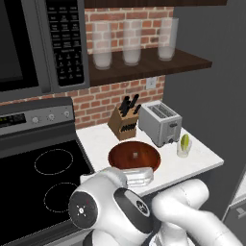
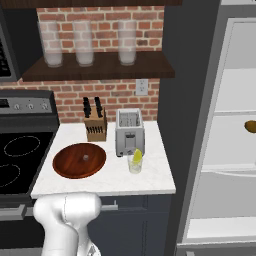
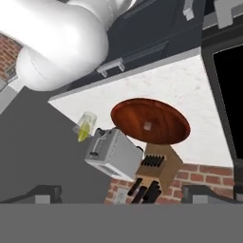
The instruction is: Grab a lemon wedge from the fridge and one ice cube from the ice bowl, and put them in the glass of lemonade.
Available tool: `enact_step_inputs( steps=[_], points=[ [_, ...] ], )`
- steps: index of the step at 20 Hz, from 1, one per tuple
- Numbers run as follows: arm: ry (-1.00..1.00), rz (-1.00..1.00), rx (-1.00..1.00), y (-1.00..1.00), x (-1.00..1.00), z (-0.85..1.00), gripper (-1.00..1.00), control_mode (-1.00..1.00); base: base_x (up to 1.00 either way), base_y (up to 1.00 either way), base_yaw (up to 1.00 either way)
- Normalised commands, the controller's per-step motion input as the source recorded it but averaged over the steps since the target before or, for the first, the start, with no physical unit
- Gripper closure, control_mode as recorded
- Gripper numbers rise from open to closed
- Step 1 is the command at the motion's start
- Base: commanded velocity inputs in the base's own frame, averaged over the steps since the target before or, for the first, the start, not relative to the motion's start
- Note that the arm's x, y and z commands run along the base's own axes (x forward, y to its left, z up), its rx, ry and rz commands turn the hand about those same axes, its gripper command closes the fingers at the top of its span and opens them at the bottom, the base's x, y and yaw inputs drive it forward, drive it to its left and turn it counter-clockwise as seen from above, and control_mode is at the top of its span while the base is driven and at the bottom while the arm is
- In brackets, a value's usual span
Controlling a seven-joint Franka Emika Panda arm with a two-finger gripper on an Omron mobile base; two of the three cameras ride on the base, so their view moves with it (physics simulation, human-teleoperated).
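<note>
Wedge (image 2: 136, 157) sits in the glass (image 2: 135, 165) near the surface's (image 2: 150, 175) right edge, just in front of the toaster (image 2: 129, 132). Bowl (image 2: 79, 160) with one ice cube (image 2: 86, 157) lies toward the left front. Fridge (image 2: 235, 125) stands open. Fingers (image 3: 118, 192) are spread wide, holding nothing.

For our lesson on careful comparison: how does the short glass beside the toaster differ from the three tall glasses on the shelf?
The glass of lemonade is short and small; the three tall glasses are much taller. It stands on the white counter; they stand on the dark shelf above. It carries a yellow-green lemon wedge; they look frosted, and nothing shows in them. All stand upright, and all are see-through.
</note>
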Motion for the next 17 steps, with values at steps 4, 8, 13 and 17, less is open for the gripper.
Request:
enact_step_inputs(
  steps=[4, 8, 13, 17],
  points=[
    [0.00, 0.00, -0.06, 0.75, 0.18, -0.17, -1.00, -1.00, 0.00, 0.00, 0.00],
    [0.00, 0.00, -0.05, 0.81, 0.22, -0.09, -1.00, -1.00, 0.00, 0.00, 0.00],
    [0.00, 0.00, -0.04, 0.77, 0.29, -0.06, -1.00, -1.00, 0.00, 0.00, 0.00],
    [0.00, -0.03, -0.01, 0.59, 0.26, -0.01, -1.00, -1.00, 0.00, 0.00, 0.00]
  ],
)
